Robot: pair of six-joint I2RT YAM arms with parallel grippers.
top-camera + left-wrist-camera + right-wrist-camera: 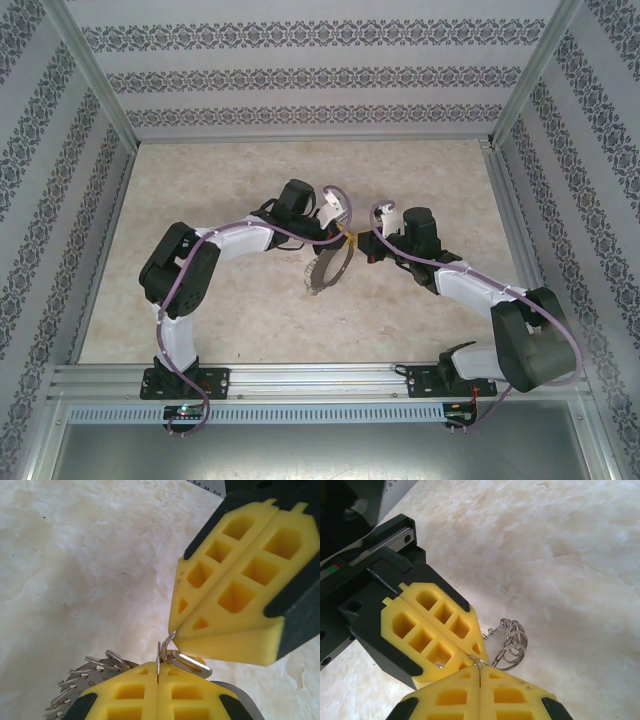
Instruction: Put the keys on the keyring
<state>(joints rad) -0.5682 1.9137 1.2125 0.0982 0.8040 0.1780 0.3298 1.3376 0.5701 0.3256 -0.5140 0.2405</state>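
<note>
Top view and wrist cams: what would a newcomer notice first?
Mid-table, the left gripper and right gripper meet tip to tip, arms angled in from both sides. Their yellow foam fingers are shut on thin silver wire at that point. Right beside it is the keyring, a hoop fringed with small silver keys.

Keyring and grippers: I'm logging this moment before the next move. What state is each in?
keyring: held by its thin wire, small silver keys fanned along its rim.
left gripper: shut on the keyring's wire.
right gripper: shut on the same wire, tip to tip with the left gripper.
</note>
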